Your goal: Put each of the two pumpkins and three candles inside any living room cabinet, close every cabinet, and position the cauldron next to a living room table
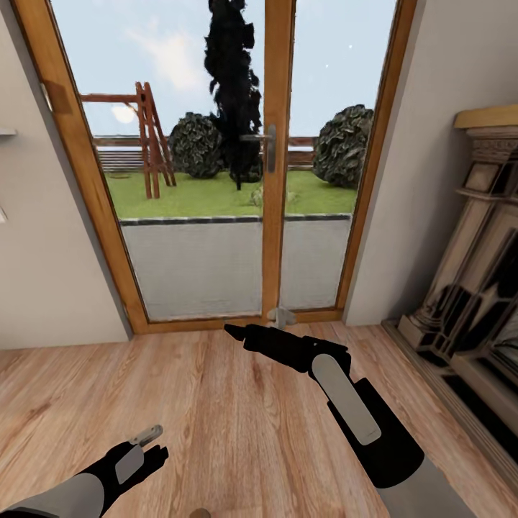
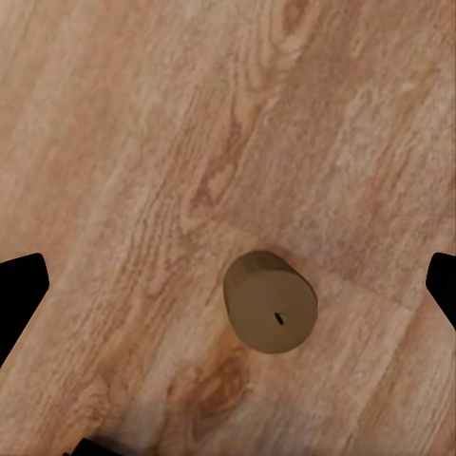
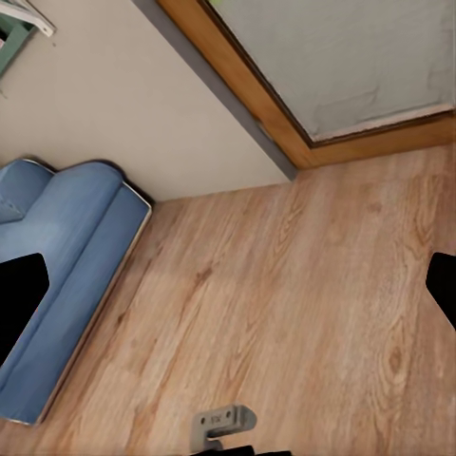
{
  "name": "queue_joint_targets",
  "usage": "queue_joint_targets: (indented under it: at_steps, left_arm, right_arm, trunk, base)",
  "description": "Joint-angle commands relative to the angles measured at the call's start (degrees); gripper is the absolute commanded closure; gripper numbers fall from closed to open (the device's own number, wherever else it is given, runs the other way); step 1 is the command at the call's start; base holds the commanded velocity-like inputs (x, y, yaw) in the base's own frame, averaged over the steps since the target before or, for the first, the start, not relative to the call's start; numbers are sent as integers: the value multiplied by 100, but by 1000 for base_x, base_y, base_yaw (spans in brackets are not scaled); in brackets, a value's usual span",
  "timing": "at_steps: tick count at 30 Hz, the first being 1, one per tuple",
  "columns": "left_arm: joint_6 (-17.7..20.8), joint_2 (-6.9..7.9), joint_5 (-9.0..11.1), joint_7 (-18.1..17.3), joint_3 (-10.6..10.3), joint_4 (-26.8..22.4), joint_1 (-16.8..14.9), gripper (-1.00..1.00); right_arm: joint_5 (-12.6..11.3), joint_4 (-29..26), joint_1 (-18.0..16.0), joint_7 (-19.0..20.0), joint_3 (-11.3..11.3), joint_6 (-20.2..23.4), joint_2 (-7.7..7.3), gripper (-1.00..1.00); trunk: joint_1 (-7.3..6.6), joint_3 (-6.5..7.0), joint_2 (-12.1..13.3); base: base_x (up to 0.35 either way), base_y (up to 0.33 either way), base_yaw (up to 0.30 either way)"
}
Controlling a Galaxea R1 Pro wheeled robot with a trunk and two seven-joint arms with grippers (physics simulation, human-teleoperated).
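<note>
— Nearest item?

— Left gripper [image 1: 147, 444], low over the plank floor [image 1: 216, 403], jaws apart, nothing between them. Its wrist camera looks down on one candle [image 2: 271, 302], a tan stub standing upright on the boards, apart from both fingertips [image 2: 19, 285]. In the head view, a brown sliver at the bottom edge; cannot tell what it is.

— Next out?

— Right gripper [image 1: 236, 332], arm stretched forward over the floor, tip close to the door sill. From the head the fingers read as one dark point; the wrist camera shows them wide apart, holding nothing.

— Room to move?

— Bare boards between both arms and ahead to the glass door [image 1: 216, 180]. Right edge: stone-coloured fireplace [image 1: 475, 288], its base along the floor. Left edge: plain wall [image 1: 43, 252]; the right wrist camera shows a blue sofa [image 3: 66, 275] against a wall.

— Farthest?

— Through the glass: paving, lawn, shrubs, a wooden frame.
</note>
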Motion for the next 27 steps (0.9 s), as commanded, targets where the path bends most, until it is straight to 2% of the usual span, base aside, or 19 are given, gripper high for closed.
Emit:
queue_joint_targets:
  at_steps: [1, 27]
  left_arm:
    - [33, 3, 56, 36, -48, -18, 0, -100]
    - [32, -19, 46, 28, -48, -18, 0, -100]
  right_arm:
    - [-61, -4, -5, -58, 3, 8, 1, -100]
    - [-53, 18, -5, -58, 9, -2, 3, -100]
  trunk:
    - [22, -24, -44]
    - [593, -491, -1087]
  base:
    - [0, 0, 0]
    - [0, 0, 0]
